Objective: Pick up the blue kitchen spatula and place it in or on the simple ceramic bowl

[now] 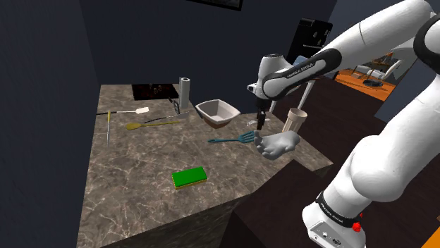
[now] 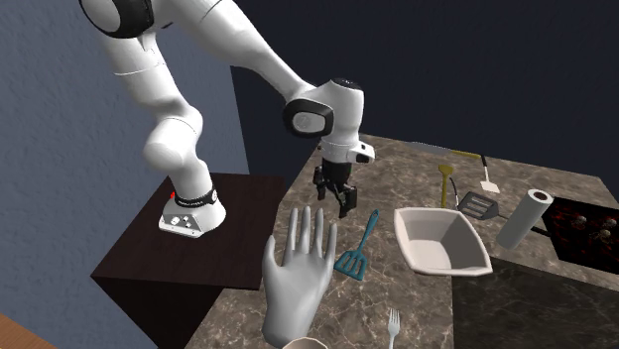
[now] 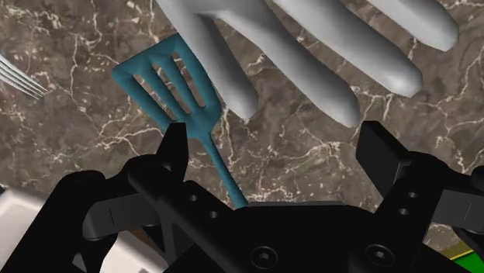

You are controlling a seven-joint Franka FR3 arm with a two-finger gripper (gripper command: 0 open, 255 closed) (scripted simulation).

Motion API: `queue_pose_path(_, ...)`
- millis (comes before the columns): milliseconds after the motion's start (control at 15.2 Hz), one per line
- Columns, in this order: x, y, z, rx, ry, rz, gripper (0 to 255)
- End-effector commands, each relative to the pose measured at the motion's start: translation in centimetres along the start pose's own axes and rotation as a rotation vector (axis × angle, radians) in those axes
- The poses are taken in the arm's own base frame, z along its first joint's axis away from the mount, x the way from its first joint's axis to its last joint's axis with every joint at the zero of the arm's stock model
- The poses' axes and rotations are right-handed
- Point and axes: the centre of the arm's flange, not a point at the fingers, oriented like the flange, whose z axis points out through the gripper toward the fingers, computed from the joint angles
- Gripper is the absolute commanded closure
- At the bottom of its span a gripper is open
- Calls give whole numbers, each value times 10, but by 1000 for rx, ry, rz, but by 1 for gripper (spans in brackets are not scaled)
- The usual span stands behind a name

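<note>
**Black fingers [image 3: 174, 147] spread wide above the teal-blue spatula [image 3: 174, 85]**

Wrist view: I see the gripper [image 3: 275, 139] with its two fingers standing well apart and nothing clasped between them. The spatula lies flat on the dark marbled counter [image 3: 77, 147]. Its thin handle runs in under the gripper body just beside one finger. Its slotted blade points away from me. One finger of a pale grey hand model [image 3: 310, 46] crosses the blade's far edge. A fork [image 3: 15, 77] has its tines off to the blade's other side.

Shoulder view: the gripper [image 1: 259, 127] hangs just above the spatula's blade end [image 1: 236, 139], at the counter's right edge. The spatula rests between the pale squarish bowl [image 1: 211, 106] and the hand model [image 1: 278, 144]. The bowl sits apart from the spatula, farther back. I also see a beige cup [image 1: 296, 118] behind the hand model, a green sponge [image 1: 189, 177] nearer me, and a paper roll [image 1: 185, 93] upright behind the bowl.

Second exterior view: the fingers hang open above the counter, beside the spatula's handle [image 2: 369, 230]. The bowl [image 2: 466, 263] lies to this view's right of the spatula and the hand model [image 2: 298, 273] to its left. The dark stand [image 2: 129, 268] fills the lower left.
</note>
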Motion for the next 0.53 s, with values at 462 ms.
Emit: queue_pose_path(462, 73, 30, 84, -13, 46, -293, 0)
